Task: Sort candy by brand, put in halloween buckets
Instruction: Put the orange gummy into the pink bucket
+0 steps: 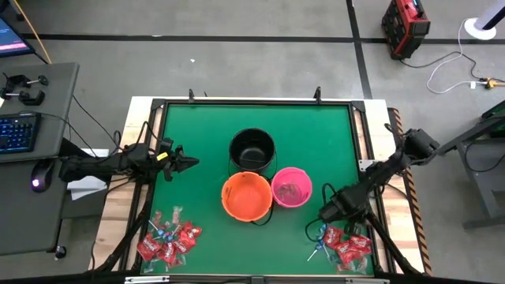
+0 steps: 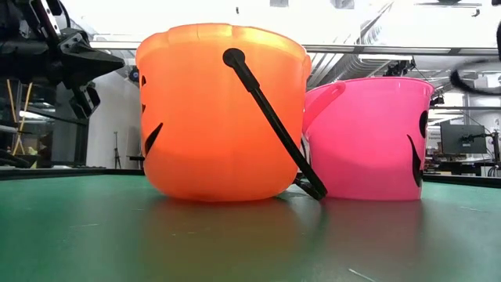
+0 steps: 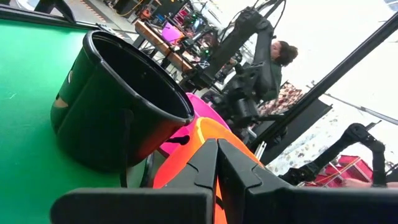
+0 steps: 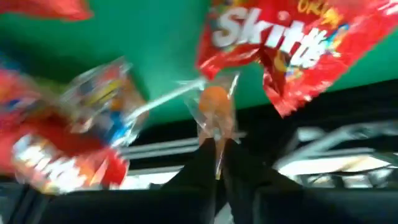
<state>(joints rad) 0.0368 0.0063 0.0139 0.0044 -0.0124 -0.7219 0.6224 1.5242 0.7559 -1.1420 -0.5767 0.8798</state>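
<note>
Pinching a lollipop: right hand is down at the near-right candy pile, fingers pressed together on the clear wrapper twist of an orange-headed lollipop, stick running off to one side. Red Skittles packets lie on both sides of it, one overlapping close by the head. Left hand hangs above the bench's left side, fingers pressed together, holding nothing, pointed toward the black bucket. A second candy pile sits near-left, untouched. Three buckets cluster mid-bench: black one far, orange and pink side by side in front of it, touching. Pink holds something faint at the bottom; cannot tell what. Judgement: grasp step just made, most sorting remains. To do it well, lift straight up and slowly so the neighbouring packet slides off rather than riding along; the grip is on thin wrapper film, so a jerk could tear it loose. Check that only one piece comes up before swinging left to the buckets. Carry high enough to clear the pink rim, release low inside the chosen bucket, keep brands consistent per bucket.
</note>
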